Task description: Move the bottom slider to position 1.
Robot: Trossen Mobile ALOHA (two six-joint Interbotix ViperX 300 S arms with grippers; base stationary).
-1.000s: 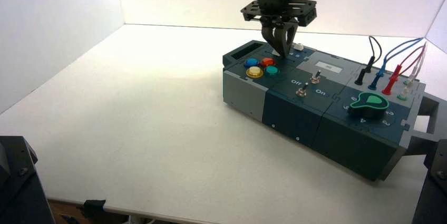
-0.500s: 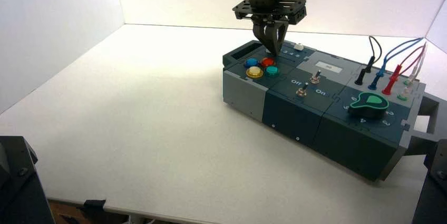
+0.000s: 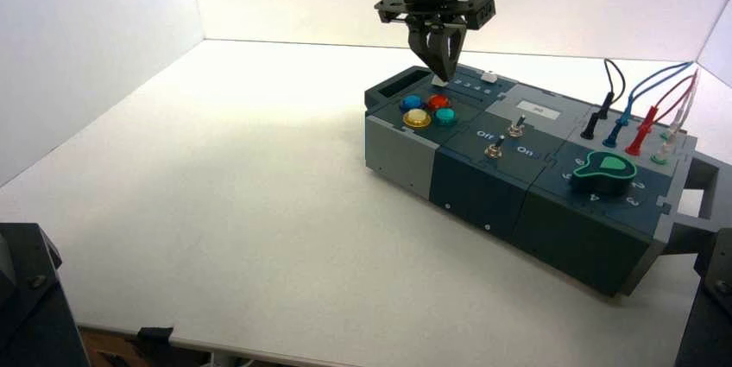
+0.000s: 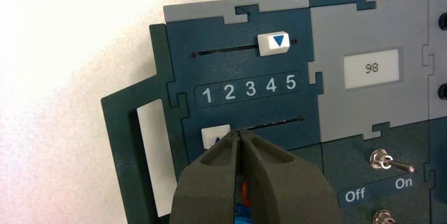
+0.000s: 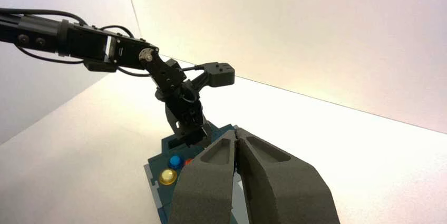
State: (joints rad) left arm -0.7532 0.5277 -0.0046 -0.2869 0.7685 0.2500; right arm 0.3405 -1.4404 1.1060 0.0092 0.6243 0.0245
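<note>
In the left wrist view the bottom slider (image 4: pixel 215 135) is a white knob with a blue arrow. It sits at the end of its dark track, in line with the printed digit 1 (image 4: pixel 207 95). My left gripper (image 4: pixel 240 132) is shut and empty. Its tips are at the knob's edge on the track side; I cannot tell whether they touch it. In the high view the left gripper (image 3: pixel 440 72) hangs over the box's far left corner, above the coloured buttons. My right gripper (image 5: pixel 236 132) is shut and empty, parked away from the box.
The top slider (image 4: pixel 274 42) stands near the 5 end of its track. A small display (image 4: pixel 371 68) reads 98. Two silver toggles (image 3: pixel 515 128) lie between "Off" and "On". A green dial (image 3: pixel 604 170) and plugged wires (image 3: pixel 643 117) fill the box's right end.
My left gripper has moved left along the slider track towards the box's left end and has risen a little. The right arm has not moved.
</note>
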